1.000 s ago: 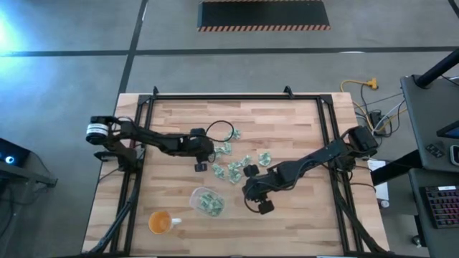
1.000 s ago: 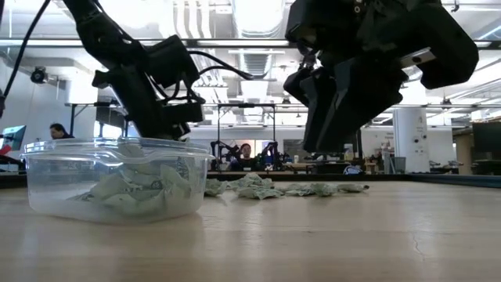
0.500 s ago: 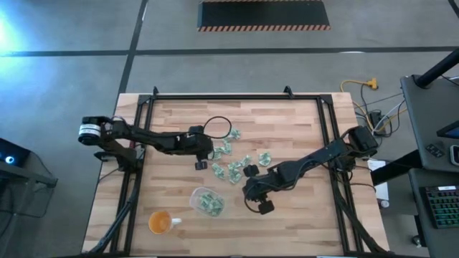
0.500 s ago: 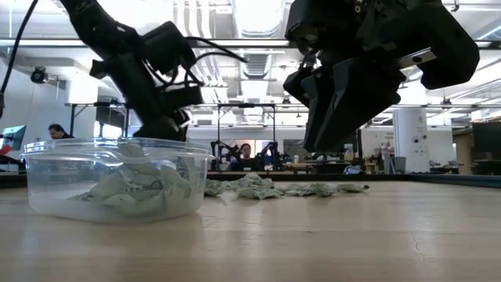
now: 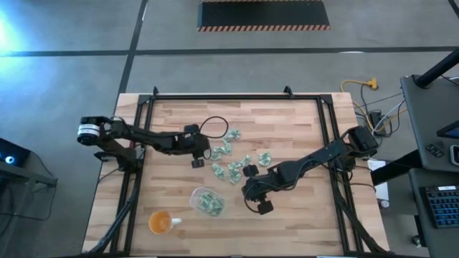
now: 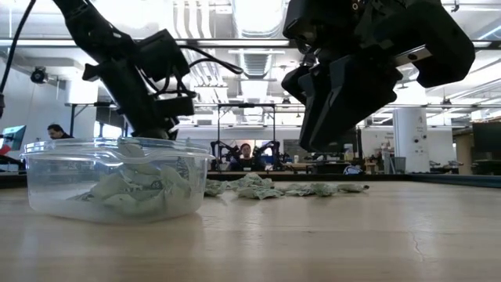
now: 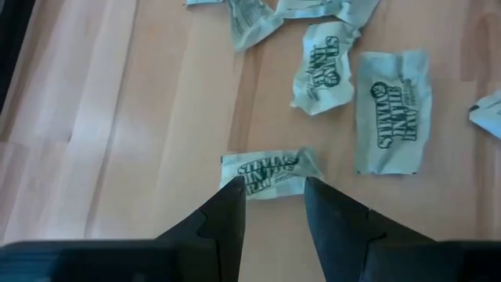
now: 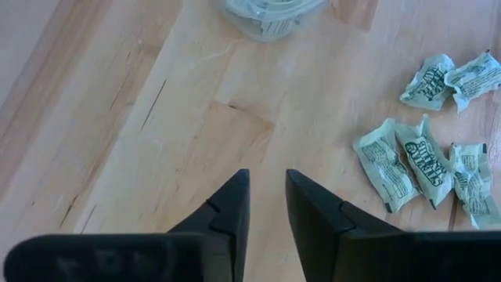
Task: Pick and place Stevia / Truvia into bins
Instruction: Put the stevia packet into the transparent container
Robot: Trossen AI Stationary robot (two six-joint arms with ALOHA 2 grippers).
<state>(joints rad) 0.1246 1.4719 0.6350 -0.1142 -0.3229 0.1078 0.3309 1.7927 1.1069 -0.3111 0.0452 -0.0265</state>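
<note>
Several pale green and white Stevia packets [image 5: 237, 161] lie loose on the wooden table. More of them fill the clear tub [image 5: 208, 201], which the low view shows as a clear tub [image 6: 117, 149] close to the camera. My left gripper [image 7: 274, 196] is open and low at the left end of the scatter [image 5: 203, 151]. Its fingertips stand at either end of one flat packet [image 7: 268, 171]. My right gripper [image 8: 268, 188] hovers over bare wood right of the tub [image 5: 254, 195], open by a narrow gap with nothing between its fingers. My left gripper comes slanting down from the table's left, with its fingertips [image 7: 233, 196] over the two near corners of one packet [image 7: 258, 176]. The packet lies flat on the table. Whether the fingers touch it, I cannot tell.
An orange cup with a handle [image 5: 161, 222] stands near the table's near-left corner. A black frame rail [image 5: 215, 97] runs round the table's edges. Bare wood shows on the right half [image 5: 301, 143] and along the near edge.
My left gripper has drawn back a little toward the table's left edge. Its cable loop has shifted with it.
</note>
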